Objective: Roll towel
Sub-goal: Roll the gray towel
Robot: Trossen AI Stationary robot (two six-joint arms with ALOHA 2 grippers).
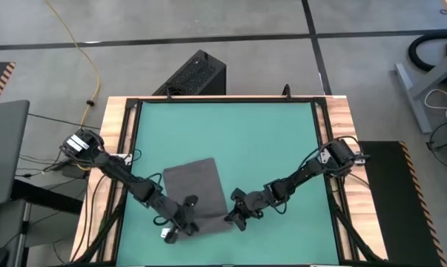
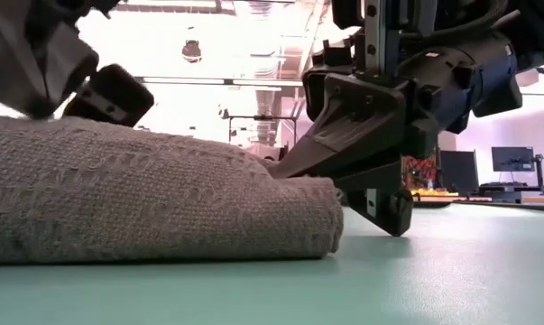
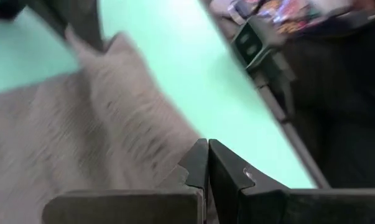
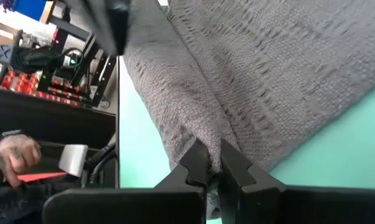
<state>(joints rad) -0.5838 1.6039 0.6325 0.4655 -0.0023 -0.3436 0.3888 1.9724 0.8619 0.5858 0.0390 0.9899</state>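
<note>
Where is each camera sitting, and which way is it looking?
High: above, facing straight down; both arms, towel on the table.
Low: at tabletop height, looking level across; right gripper pinching the fold.
Left wrist: past the shut left gripper.
Right wrist: past its fingers pinching cloth; a person's hand beyond.
All share the towel.

1 towel (image 1: pixel 199 191), 2 arms, 1 table (image 1: pixel 267 141)

both end effectors (image 1: pixel 180 225) (image 1: pixel 234 216) low, fingers closed
</note>
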